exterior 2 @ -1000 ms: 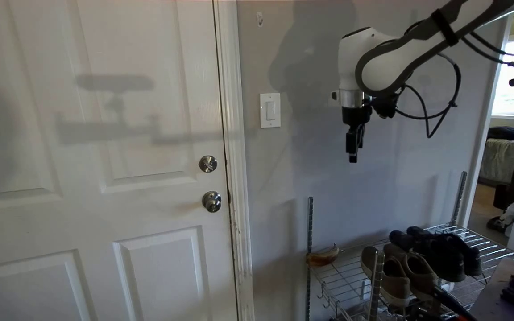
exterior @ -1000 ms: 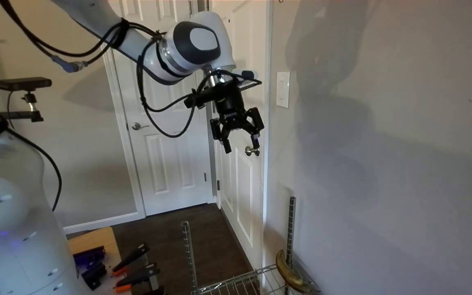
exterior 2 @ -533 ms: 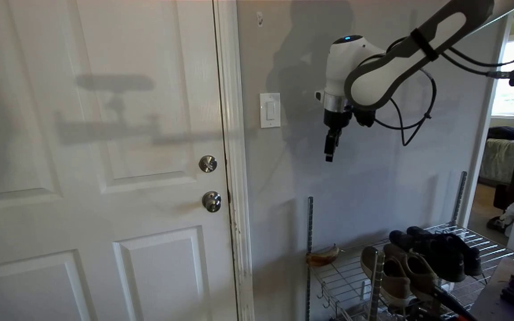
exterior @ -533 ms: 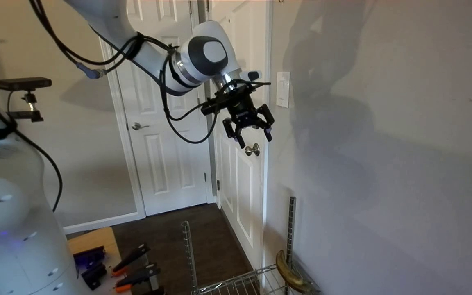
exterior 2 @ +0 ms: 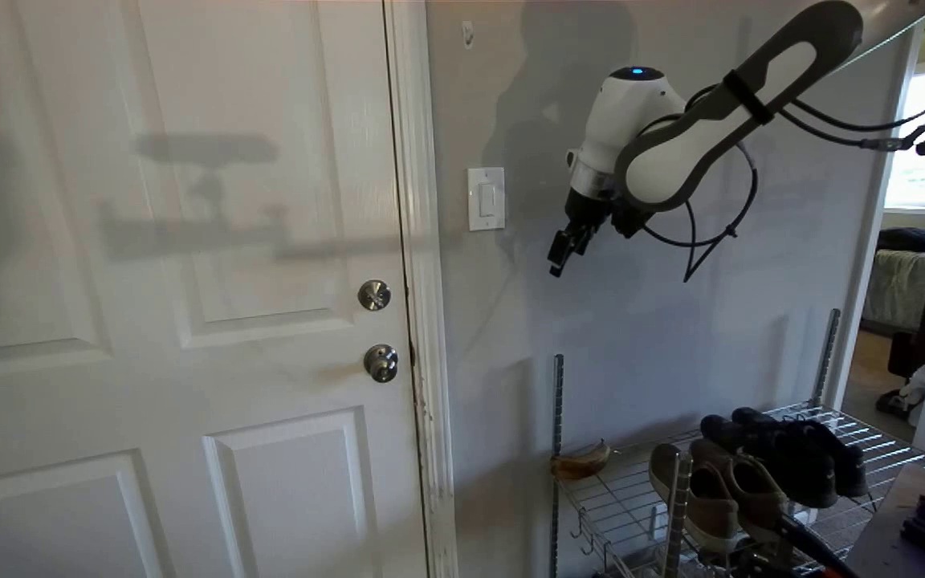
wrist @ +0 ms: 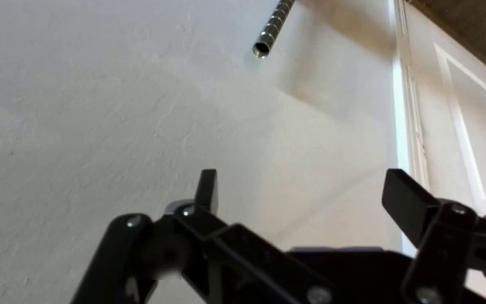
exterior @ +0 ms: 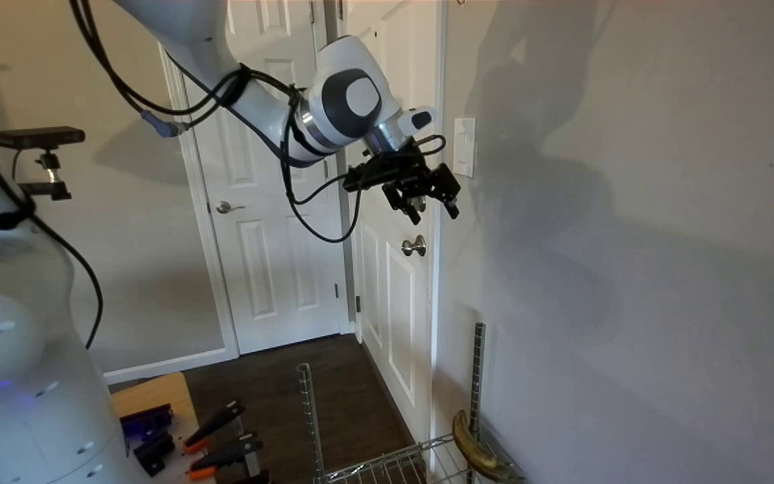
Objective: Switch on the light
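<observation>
The light switch is a white upright wall plate with a rocker; it shows in both exterior views [exterior: 464, 147] [exterior 2: 486, 199], on the grey wall beside the door frame. It is out of view in the wrist view, and no lamp shows. My gripper [exterior: 435, 214] is open and empty. In an exterior view the gripper [exterior 2: 556, 267] is right of the plate and a little lower, apart from it, tilted with its fingers slanting down and left. In the wrist view the gripper's fingers [wrist: 304, 190] are wide apart with only bare wall between them.
A white door [exterior 2: 270, 401] with a metal knob [exterior 2: 381, 364] and deadbolt [exterior 2: 374, 295] is left of the switch. Below is a wire shelf [exterior 2: 623, 514] with shoes [exterior 2: 792, 457], a banana [exterior 2: 581, 462] and upright posts [exterior 2: 557, 401]; one post [wrist: 270, 31] shows in the wrist view.
In an exterior view my gripper has moved left toward the switch plate; it has tilted from pointing straight down to slanting down toward the door side. The fingers stay open.
</observation>
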Controlling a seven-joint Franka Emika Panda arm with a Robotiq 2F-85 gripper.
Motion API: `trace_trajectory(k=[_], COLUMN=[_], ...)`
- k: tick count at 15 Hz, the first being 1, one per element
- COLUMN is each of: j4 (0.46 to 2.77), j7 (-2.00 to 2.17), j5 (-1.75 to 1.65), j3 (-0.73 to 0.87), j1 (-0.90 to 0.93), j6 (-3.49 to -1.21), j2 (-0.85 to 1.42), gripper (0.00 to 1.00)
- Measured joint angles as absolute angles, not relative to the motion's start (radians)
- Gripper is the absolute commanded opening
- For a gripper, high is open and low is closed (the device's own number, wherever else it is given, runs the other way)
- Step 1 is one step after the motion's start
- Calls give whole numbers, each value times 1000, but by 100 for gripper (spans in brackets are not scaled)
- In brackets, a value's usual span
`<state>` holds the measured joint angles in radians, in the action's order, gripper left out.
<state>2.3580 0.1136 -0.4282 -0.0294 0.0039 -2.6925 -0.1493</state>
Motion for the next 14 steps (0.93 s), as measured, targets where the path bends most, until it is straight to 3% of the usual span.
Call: trace_trajectory(k=[11, 14], j4=[2393, 2399], j7=[294, 461], j5=[-449, -604], j3=[-32, -57], j1=[-12, -44], j6=[-2867, -2962], j2=[-145, -142], gripper=[100, 100])
